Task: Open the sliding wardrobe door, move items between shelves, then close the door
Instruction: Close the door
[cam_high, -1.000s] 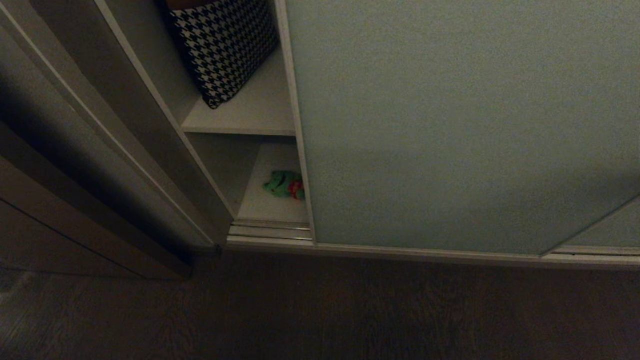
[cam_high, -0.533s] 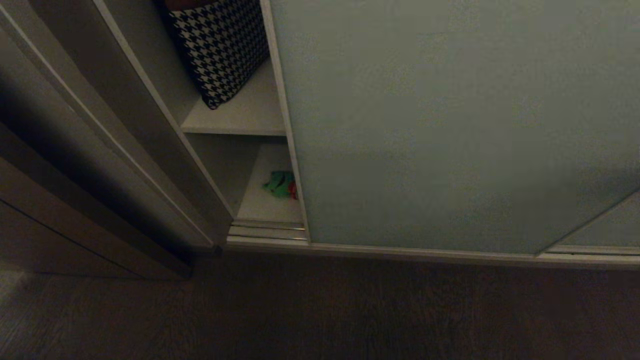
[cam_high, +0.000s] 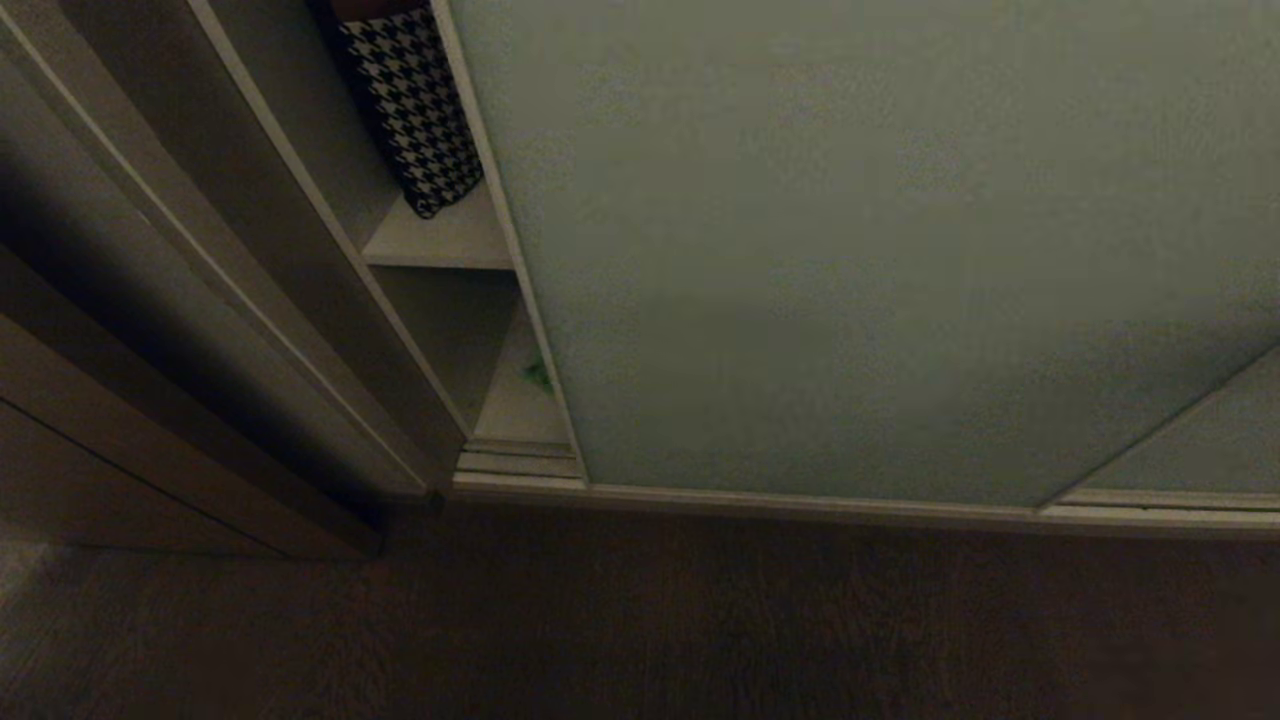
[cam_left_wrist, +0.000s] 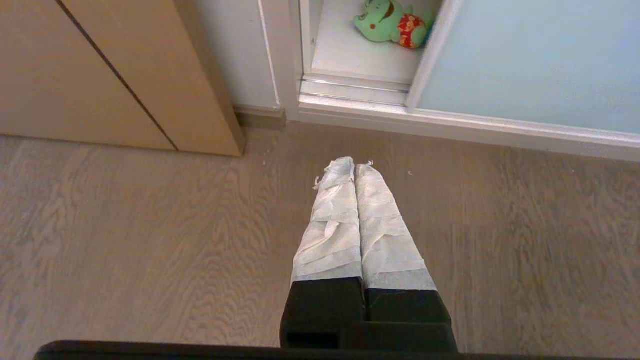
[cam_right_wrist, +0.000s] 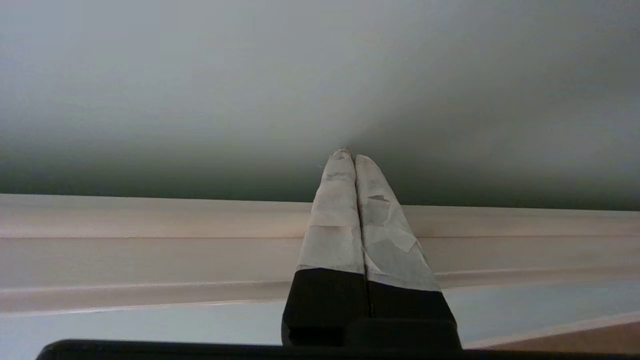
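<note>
Your right gripper (cam_right_wrist: 348, 154) has its taped fingers pressed together, empty, tips against the face of the sliding wardrobe door (cam_high: 850, 250); you are pushing by friction alone. The door's leading edge stands near the left side of the wardrobe opening, with only a narrow gap left. In that gap: the upper shelf (cam_high: 440, 240) with a houndstooth cushion (cam_high: 410, 110) at its left end, and the bottom shelf (cam_high: 510, 405) with the green plush toy (cam_left_wrist: 387, 22) lying close to the door's edge, beside the floor track (cam_left_wrist: 350, 87). Your left gripper (cam_left_wrist: 355, 167) hangs parked above the wooden floor (cam_left_wrist: 150, 225), fingers together, holding nothing. Risks as judged: the fingertips may slip on the smooth panel, since nothing hooks it; the toy sits close enough to the frame edge to catch if it leans forward; pushing too hard could bang the door into the side jamb.
</note>
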